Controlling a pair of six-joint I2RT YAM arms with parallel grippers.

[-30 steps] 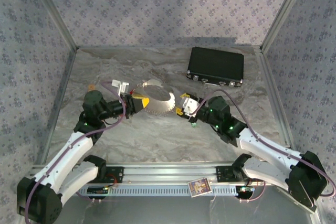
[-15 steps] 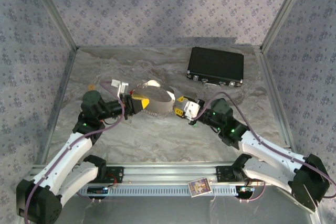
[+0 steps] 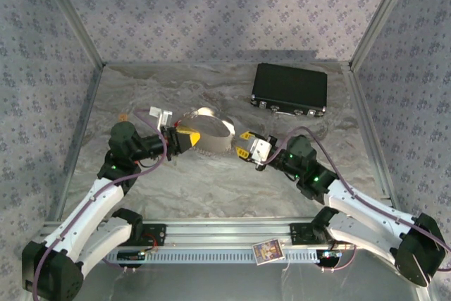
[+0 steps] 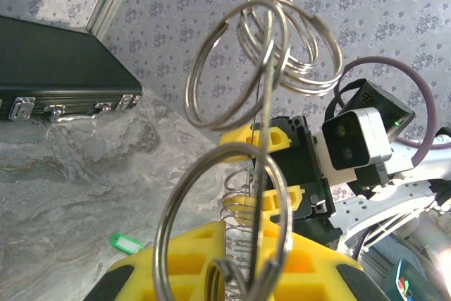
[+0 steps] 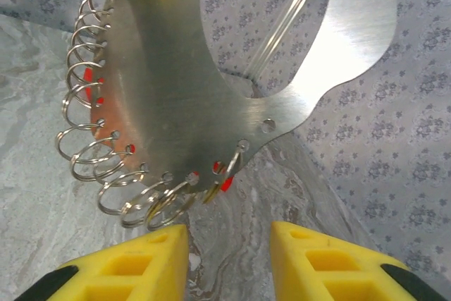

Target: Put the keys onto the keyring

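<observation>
Keyring (image 3: 208, 134) is up off the table, pinched at its left end by the left gripper (image 3: 180, 137), jaws clamped tight on it. From above, its long axis runs left to right and the free end points at the right gripper (image 5: 229, 259). That one's yellow fingers (image 5: 134, 266) sit partly apart with nothing between them, just under the edge lined with wire loops. Green key (image 4: 127, 243) lies on the table, apart from it. Black case (image 3: 289, 88) sits at the back.
</observation>
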